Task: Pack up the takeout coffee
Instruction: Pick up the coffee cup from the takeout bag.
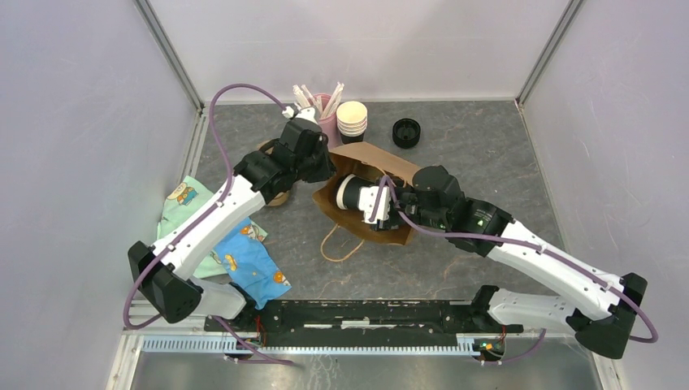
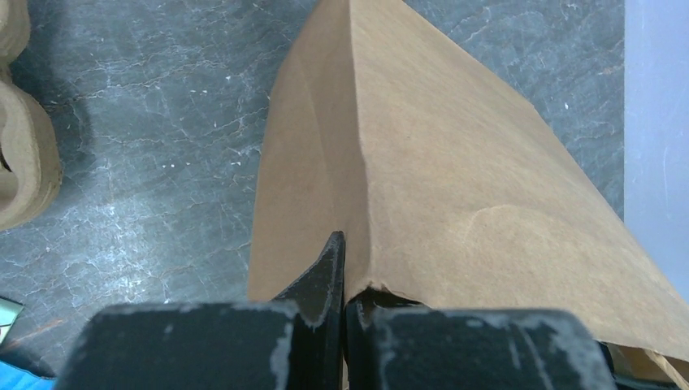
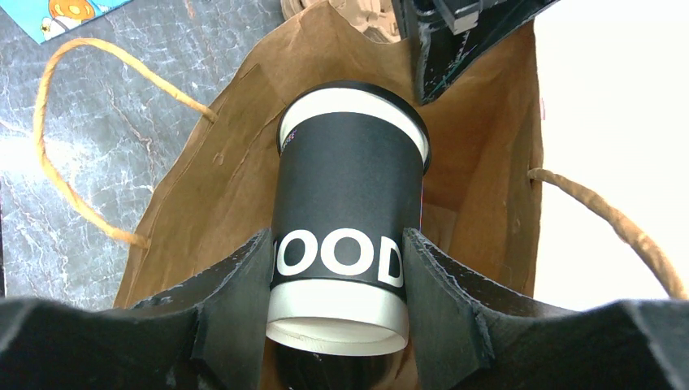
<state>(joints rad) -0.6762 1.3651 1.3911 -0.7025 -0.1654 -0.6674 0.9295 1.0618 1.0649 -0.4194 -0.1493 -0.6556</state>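
1. The worktop (image 1: 487, 154) is dark grey, veined with pale streaks like marble, under soft, even light.
2. A left wall (image 1: 73, 122), a far wall (image 1: 357, 41) and a right wall (image 1: 626, 122), all plain pale lilac, close it in.
3. A left post (image 1: 171, 53) and a right post (image 1: 548, 53), slim metal, rise at its far corners.
4. A black rail (image 1: 366, 313) runs along its near edge.

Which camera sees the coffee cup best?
The right wrist view: the cup fills the middle, gripped by the right gripper in the open bag. The top view shows it small, partly hidden by the arm. The left wrist view shows only bag.
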